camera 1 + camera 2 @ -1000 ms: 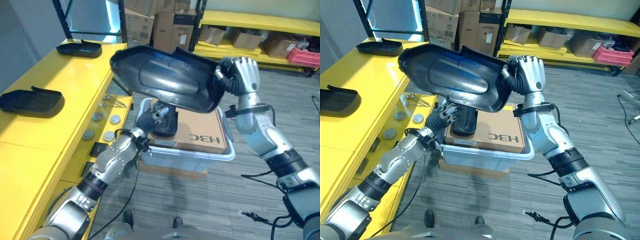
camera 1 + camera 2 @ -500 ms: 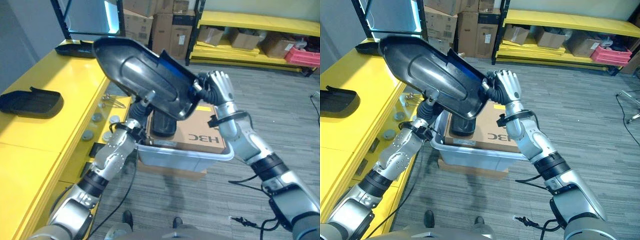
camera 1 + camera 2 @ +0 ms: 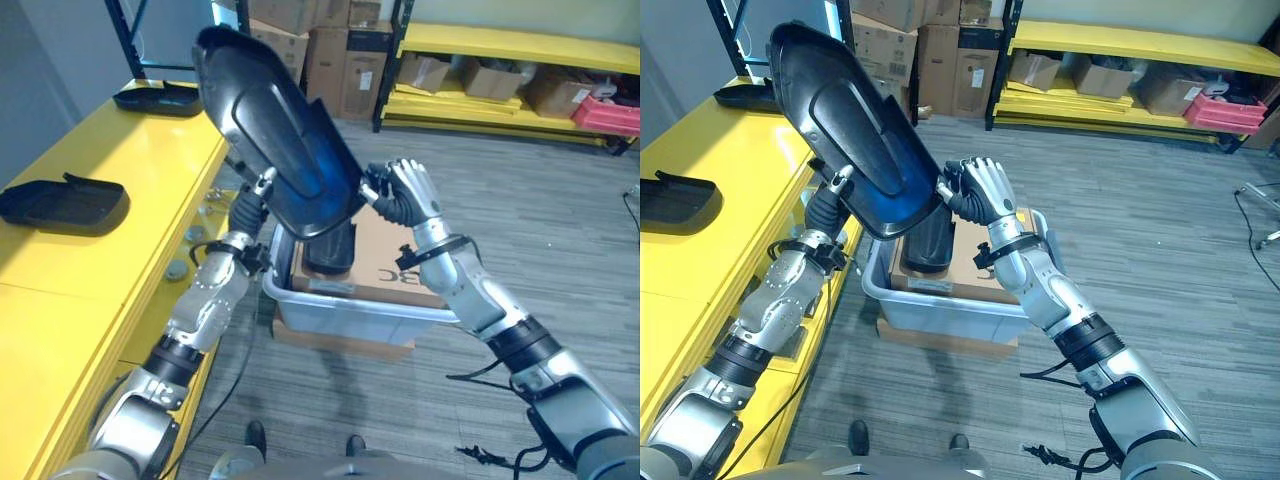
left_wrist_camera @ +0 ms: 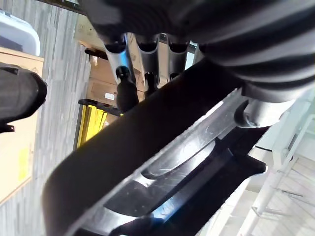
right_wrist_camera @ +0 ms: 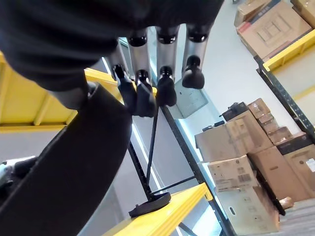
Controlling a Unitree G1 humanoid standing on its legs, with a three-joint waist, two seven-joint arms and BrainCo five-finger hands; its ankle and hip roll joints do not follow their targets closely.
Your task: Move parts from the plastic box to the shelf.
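A large black plastic part (image 3: 275, 135) stands steeply tilted in the air over the left end of the grey plastic box (image 3: 350, 318), beside the yellow shelf (image 3: 110, 170). My left hand (image 3: 830, 195) is behind its lower left side, fingers (image 4: 125, 88) curled over its edge (image 4: 147, 162). My right hand (image 3: 405, 195) grips its lower right edge, fingers (image 5: 147, 93) hooked on the rim (image 5: 74, 167). Another black part (image 3: 328, 250) stands in the box on a cardboard carton (image 3: 385, 265).
Two black parts (image 3: 65, 200) (image 3: 158, 97) lie on the yellow shelf. Small round pieces and screws (image 3: 190, 250) sit on its lower ledge. A black rack post (image 3: 125, 40) rises at the back left. Cardboard boxes (image 3: 290, 40) and yellow racks (image 3: 510, 45) stand behind.
The black part has swung from nearly flat to steeply tilted and shifted left toward the shelf. My right hand came left and lower with it; my left hand moved left.
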